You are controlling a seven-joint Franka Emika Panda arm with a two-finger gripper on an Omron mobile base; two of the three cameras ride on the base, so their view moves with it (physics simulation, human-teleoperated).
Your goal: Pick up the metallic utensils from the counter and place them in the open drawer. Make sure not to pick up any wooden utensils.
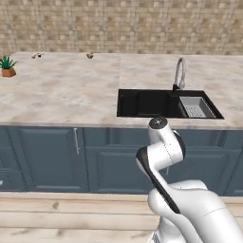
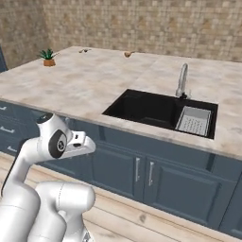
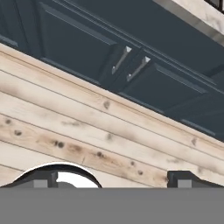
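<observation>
A simulated kitchen seen from behind a white robot arm folded low in front of dark blue cabinets. The fingers stand wide apart, holding nothing, aimed down at the pale wooden floor and the cabinet doors. A broad marbled stone desk carries a black sink with a curved tap. At the desk's far edge lie at least three tiny items: a dark sliver, probably the knife, a brownish one close beside it, and a small tan shape, probably the wooden spoon, well apart. A potted plant sits at the left. Judged step: reaching the knife. The base likely needs to come nearer first, then the fingers should straddle the thin knife across its width, keeping clear of the spoon
</observation>
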